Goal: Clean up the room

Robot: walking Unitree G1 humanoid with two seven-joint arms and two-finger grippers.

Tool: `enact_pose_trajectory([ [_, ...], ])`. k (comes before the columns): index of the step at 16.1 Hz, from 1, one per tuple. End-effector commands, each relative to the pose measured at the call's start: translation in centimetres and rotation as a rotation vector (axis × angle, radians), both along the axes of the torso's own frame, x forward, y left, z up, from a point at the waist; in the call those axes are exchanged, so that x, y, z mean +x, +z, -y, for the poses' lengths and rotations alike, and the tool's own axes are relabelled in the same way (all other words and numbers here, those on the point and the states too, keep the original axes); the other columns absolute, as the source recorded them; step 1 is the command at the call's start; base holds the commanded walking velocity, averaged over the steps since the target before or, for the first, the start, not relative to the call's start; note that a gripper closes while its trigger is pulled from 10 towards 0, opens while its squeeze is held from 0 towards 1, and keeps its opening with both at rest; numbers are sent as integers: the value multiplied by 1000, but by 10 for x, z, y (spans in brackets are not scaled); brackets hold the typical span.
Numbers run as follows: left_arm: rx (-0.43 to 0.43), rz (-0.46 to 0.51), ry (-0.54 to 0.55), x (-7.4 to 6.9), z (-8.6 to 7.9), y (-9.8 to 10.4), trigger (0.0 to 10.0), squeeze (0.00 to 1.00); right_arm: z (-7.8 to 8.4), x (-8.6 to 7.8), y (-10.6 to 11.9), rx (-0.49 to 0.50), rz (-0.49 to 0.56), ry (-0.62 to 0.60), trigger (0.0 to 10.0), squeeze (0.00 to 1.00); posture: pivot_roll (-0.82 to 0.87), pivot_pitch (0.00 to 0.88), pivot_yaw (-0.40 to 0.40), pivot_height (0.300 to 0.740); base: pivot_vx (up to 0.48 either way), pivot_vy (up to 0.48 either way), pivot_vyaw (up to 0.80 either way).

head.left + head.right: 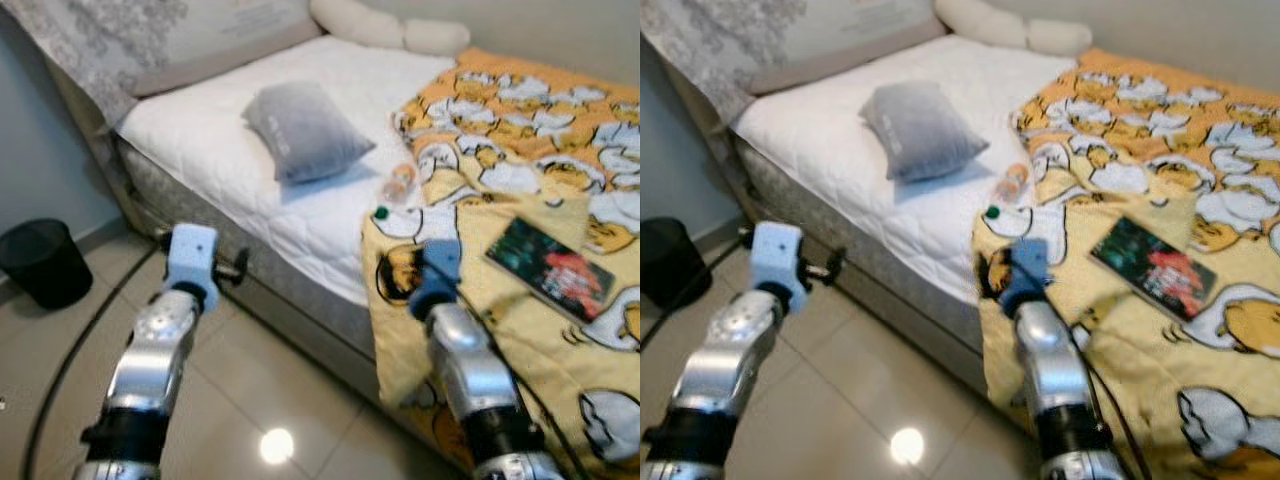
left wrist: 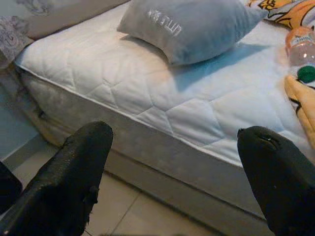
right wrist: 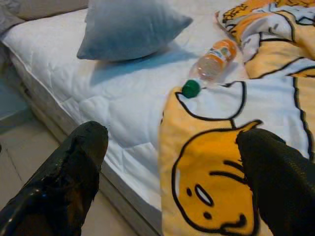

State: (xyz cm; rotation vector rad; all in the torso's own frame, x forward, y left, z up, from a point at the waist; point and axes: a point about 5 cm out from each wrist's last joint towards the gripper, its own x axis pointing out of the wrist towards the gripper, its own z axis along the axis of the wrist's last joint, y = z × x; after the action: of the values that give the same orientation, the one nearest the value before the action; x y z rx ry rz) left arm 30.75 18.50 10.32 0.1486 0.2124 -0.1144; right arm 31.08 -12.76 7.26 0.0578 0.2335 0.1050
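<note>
While you had both arms raised toward the bed (image 1: pixel 250 215), the thing to go for looked like the plastic bottle (image 3: pixel 214 60) w/ the green cap (image 3: pixel 191 89), lying on its side on the white mattress right at the edge of the yellow cartoon blanket (image 1: pixel 560 330). It lay ahead of your right gripper (image 3: pixel 172 167), a bit beyond the blanket's hanging corner, and its long axis ran diagonally, cap end pointing back toward that gripper, body angling away toward the far side of the bed. Your right gripper was clearly the nearer one, held in front of the blanket's draped edge, fingers (image 3: pixel 74 172) spread wide, nothing between them. Your left gripper (image 2: pixel 172 177) was off to the left by the bare mattress side, near the grey pillow (image 1: pixel 305 130), also spread wide & empty, so the bottle sat well across from it. Right forearm was pointed up & fwd, roughly in line w/ the bottle. My read: a reach fwd over the blanket edge w/ the right arm was the move, w/ the wrist turned so the fingers crossed the bottle's axis. A book (image 1: pixel 550 268) lay on the blanket further right, and a black bin (image 1: pixel 42 262) stood on the floor at far left.
</note>
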Motion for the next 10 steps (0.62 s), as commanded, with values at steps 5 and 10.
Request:
enact_pose_trajectory([
  [5, -1, 10, -26, 2, 8, 1, 10000, 0, 10, 1, 1, -22, 7, -34, 10000, 1000, -60, 0, 35, 740, 355, 0, 0],
  [10, -1, 8, -28, 2, 7, 1, 10000, 0, 9, 2, 1, -28, 9, -33, 10000, 1000, -59, 0, 35, 740, 355, 0, 0],
])
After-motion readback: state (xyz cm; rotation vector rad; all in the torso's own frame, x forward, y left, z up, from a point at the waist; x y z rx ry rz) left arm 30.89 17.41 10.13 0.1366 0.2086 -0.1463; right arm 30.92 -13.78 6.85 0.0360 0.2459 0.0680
